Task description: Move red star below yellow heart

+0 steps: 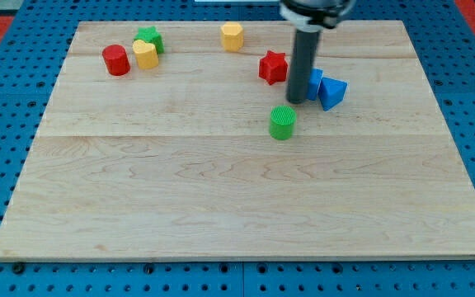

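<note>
1. One red star (273,67) sits on the counter (221,206) in its upper half, a little toward the view's right, lying flat and apart from every other block.
2. Taking the red star as landmark, my tip (295,101) rests just to its right and slightly toward the view's bottom, close beside it but, as far as I can tell, not quite touching. There is no hand on this arm, only the rod, so nothing opens, closes or grips.
3. From the star, the yellow heart (145,54) lies well off to the view's left and a touch higher. The spot below it is bare wood, so the star has to travel leftward. I judge my tip is already on the correct side for that push.
4. Left of the star, near the heart, stand a red cylinder (116,60) touching or nearly touching the heart's left, and a green star (149,38) just above it.
5. Up and left of the red star is a yellow hexagonal block (232,36), off the push line.
6. Right of the star, behind my rod, sit a blue block (314,83) and a blue triangular block (332,91).
7. Below the star, a green cylinder (283,122) stands nearby. It is below the route, though a downward-drifting push could clip it.
</note>
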Robot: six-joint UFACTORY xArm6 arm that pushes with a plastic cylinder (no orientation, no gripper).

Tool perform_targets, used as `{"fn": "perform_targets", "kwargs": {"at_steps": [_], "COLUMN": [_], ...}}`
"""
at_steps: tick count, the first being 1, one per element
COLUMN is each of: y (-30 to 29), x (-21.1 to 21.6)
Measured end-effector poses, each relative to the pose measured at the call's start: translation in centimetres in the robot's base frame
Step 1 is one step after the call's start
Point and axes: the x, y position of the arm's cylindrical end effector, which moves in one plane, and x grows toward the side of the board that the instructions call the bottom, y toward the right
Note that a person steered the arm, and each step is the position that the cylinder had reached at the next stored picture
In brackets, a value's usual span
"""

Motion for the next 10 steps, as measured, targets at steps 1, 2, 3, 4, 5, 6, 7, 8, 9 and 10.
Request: {"fn": "perform_targets", "kwargs": {"at_steps": [1,2,3,4,5,6,7,8,9,10], "y": [-3.9,-2.4,1.6,4.0,5.0,4.2,0.7,-5.9,-13.1,-13.5], "x": [-0.9,-3.0,-3.4,-7.1,-9.1,-10.2,-11.4,-6.9,0.4,2.6]}}
